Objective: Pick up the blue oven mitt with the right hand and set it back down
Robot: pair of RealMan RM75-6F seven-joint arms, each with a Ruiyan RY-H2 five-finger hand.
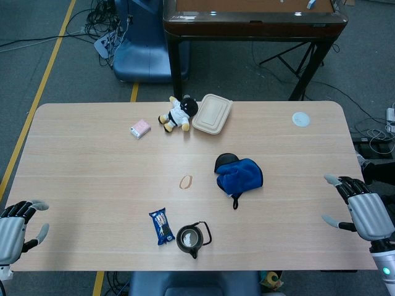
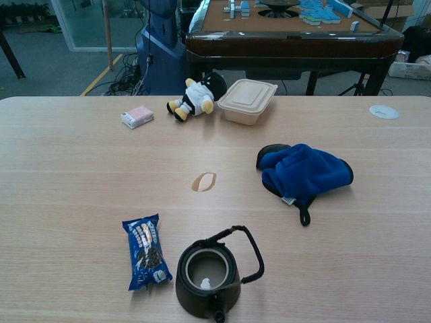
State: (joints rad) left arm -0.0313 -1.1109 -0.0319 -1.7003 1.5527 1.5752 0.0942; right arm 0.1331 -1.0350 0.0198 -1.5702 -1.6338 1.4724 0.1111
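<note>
Only the head view shows the hands: the left hand [image 1: 15, 231] at the table's [image 1: 86, 185] near-left edge and the right hand [image 1: 364, 209] at its near-right edge, both empty with fingers spread. The blue oven mitt [image 1: 239, 175] lies flat, right of centre (its hanging loop toward the near edge), its length running roughly left-right.

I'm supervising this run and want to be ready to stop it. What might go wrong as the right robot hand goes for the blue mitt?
The blue oven mitt lies flat and floppy, so the right robot hand, now open at the table edge, may only pinch a fold and drop it. Its hanging loop could snag a finger. A sweeping reach might push the mitt toward the kettle.
</note>
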